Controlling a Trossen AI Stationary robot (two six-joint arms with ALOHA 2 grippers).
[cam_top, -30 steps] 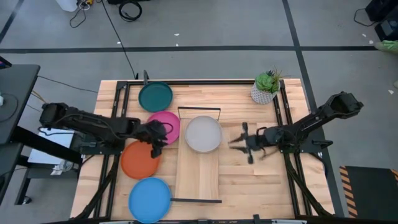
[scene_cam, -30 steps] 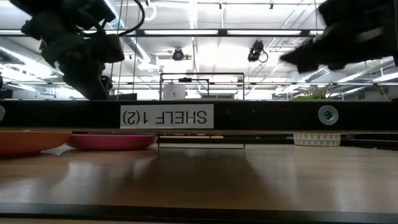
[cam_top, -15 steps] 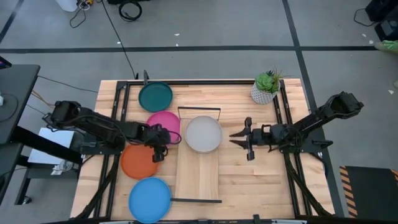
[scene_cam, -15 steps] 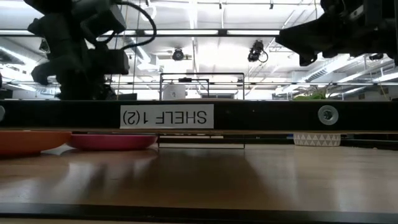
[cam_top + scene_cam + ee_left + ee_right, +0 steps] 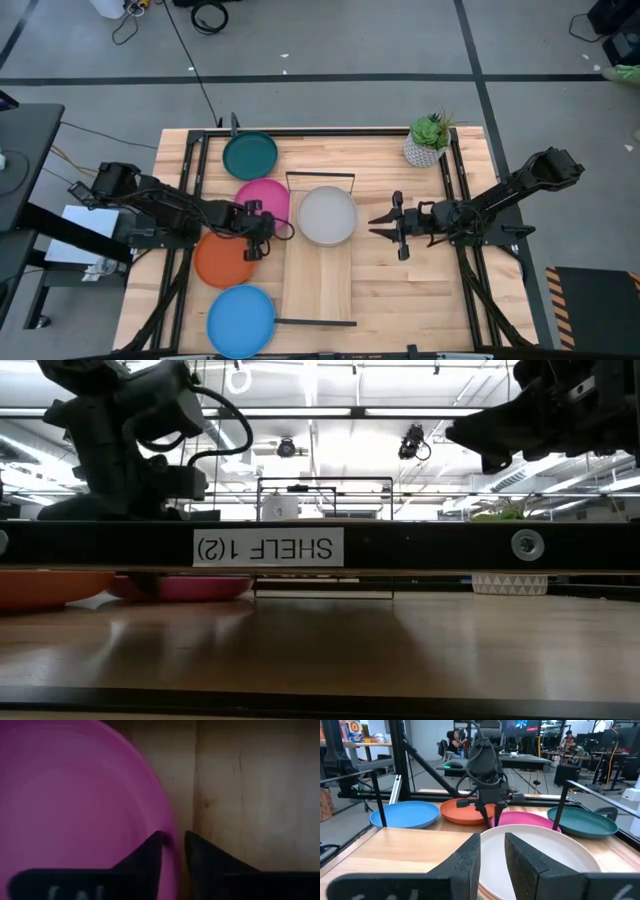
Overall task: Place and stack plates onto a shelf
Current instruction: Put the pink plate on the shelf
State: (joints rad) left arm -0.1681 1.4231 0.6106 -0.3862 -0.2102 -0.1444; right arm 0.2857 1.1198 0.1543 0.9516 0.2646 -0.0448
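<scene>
The magenta plate lies on the table left of the shelf, a light-wood plank with black wire frames at its ends. The cream plate rests on the shelf's far half. My left gripper is down at the magenta plate's near rim, narrowly open. In the left wrist view its fingers stand on either side of the rim, one over the plate and one outside it. My right gripper hangs narrowly open and empty, right of the cream plate.
A dark teal plate lies at the far left. An orange plate and a bright blue plate lie nearer, left of the shelf. A potted plant stands at the far right. Bare wood shows right of the shelf.
My left gripper has come down and a little toward the near edge, onto the magenta plate's near rim. My right gripper has swung level and come to rest right of the cream plate. No plate has moved.
</scene>
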